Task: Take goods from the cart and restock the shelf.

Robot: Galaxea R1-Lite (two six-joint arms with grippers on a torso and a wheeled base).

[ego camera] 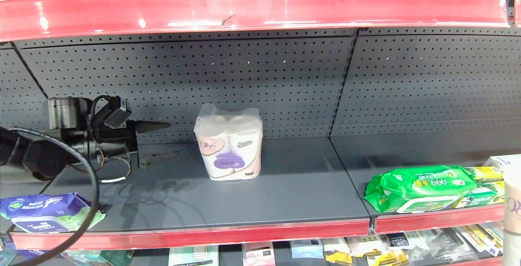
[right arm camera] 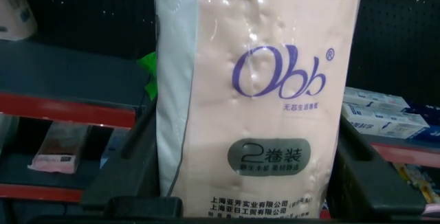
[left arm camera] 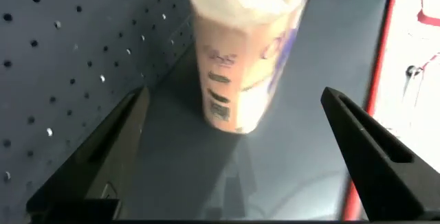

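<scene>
A wrapped pack of toilet rolls (ego camera: 228,143) stands upright on the grey shelf board (ego camera: 285,192), near the pegboard back. My left gripper (ego camera: 173,139) hovers over the board to the left of that pack, open, a short gap away. In the left wrist view the pack (left arm camera: 240,52) stands just beyond the open left gripper (left arm camera: 234,93), with its fingers (left arm camera: 113,152) wide apart. My right gripper (right arm camera: 247,121) is shut on a second, similar pack (right arm camera: 261,66), held upright. That held pack (ego camera: 512,217) shows at the head view's right edge, in front of the shelf.
A green wet-wipes pack (ego camera: 421,186) and yellow boxes (ego camera: 486,174) lie on the board's right part. A blue wipes pack (ego camera: 44,213) lies at the front left. A red upper shelf edge (ego camera: 260,7) overhangs. Small goods (ego camera: 366,249) fill the shelf below.
</scene>
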